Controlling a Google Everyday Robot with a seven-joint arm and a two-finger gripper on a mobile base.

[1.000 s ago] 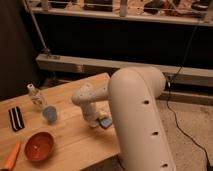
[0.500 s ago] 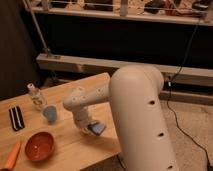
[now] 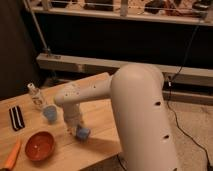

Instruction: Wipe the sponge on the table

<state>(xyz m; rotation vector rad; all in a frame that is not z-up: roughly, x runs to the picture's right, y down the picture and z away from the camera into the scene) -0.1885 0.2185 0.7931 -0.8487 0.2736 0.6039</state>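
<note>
While the white arm bends down over the desk (image 3: 100,122), its end effector (image 3: 76,129) is closed on the light-blue sponge (image 3: 83,133), which sits at its tip against the wood. Just to the left of the end effector stands a pale-blue cup (image 3: 50,114), with a clear bottle (image 3: 35,95) farther back. Nearer the front, to its left, lie an orange bowl (image 3: 40,145) and a carrot (image 3: 12,156).

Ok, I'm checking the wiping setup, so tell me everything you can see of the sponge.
The sponge is a small, light-blue, soft-looking block. It sits low on the light-brown wooden table near the front edge, a little apart from the orange-brown bowl. The tool grips it from above, shut on it, covering part of one side. Its underside is hidden.
</note>
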